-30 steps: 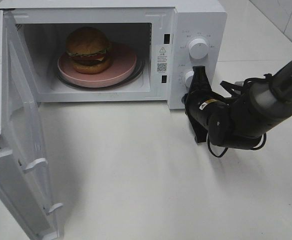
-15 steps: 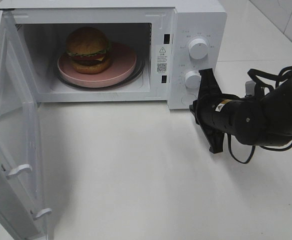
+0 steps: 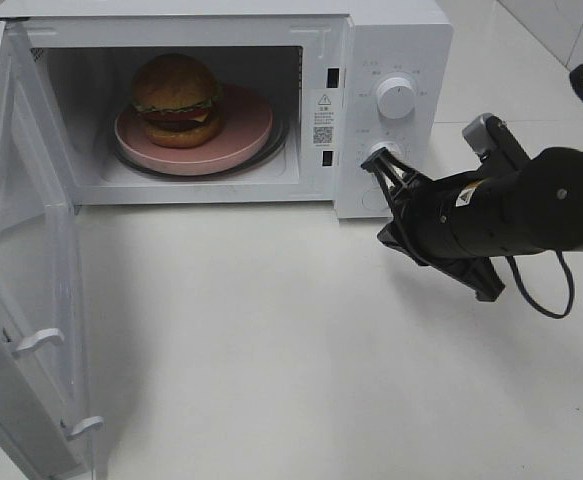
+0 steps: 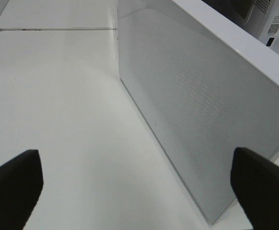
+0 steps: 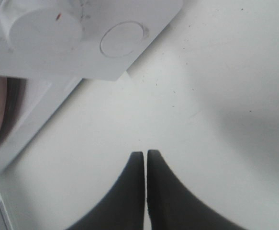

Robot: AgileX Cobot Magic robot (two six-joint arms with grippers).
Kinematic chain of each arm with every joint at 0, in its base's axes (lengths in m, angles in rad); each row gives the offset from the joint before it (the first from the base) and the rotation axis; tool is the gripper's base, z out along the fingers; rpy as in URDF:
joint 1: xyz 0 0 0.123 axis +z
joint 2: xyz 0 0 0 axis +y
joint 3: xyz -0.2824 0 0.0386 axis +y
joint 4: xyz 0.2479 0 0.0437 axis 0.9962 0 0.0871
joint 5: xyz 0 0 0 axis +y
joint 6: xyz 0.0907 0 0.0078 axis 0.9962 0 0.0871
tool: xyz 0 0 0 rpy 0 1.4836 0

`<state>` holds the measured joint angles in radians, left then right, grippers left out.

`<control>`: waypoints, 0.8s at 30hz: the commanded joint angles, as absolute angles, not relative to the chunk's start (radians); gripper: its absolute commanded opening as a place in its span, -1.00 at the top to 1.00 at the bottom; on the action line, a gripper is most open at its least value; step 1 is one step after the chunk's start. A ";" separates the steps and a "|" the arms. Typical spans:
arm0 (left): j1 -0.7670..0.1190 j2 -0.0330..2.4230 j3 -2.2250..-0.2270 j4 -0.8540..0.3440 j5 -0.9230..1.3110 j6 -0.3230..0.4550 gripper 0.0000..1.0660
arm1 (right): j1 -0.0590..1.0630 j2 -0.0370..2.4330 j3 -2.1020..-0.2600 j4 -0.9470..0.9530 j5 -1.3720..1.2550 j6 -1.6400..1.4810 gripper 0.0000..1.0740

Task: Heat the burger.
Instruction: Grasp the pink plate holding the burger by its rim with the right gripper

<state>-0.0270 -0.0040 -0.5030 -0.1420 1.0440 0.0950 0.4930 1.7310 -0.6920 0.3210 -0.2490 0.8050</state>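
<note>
The burger (image 3: 176, 98), with a golden-brown bun, lettuce and tomato, sits on a pink plate (image 3: 246, 125) inside the open white microwave (image 3: 411, 40). Its door (image 3: 26, 290) stands wide open at the left. My right gripper (image 3: 385, 170) is shut and empty, its tips over the table below the lower knob (image 3: 379, 153). In the right wrist view the right gripper's (image 5: 145, 154) fingers are pressed together over the table, below the knob (image 5: 39, 28). My left gripper (image 4: 134, 160) is open and empty beside the door's outer face (image 4: 192, 105). It does not show in the high view.
An upper knob (image 3: 396, 97) sits above the lower one on the control panel. A round button (image 5: 122, 39) is below the knobs. The white table (image 3: 271, 340) stretches in front of the microwave. A cable (image 3: 546, 295) hangs from the right arm.
The right arm has swung to the right and turned, taking its shut tips away from the lower knob. The door swung a little wider open a second ago, then stayed still.
</note>
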 commanded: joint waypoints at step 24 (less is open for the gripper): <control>-0.024 -0.023 -0.500 -0.142 1.036 0.097 -0.88 | 0.490 1.605 -1.031 0.186 0.728 -0.530 0.93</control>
<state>-0.0270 -0.0040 -0.5030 -0.1420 1.0440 0.0950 0.4930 1.6120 -1.0220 0.2040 0.6990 -0.4570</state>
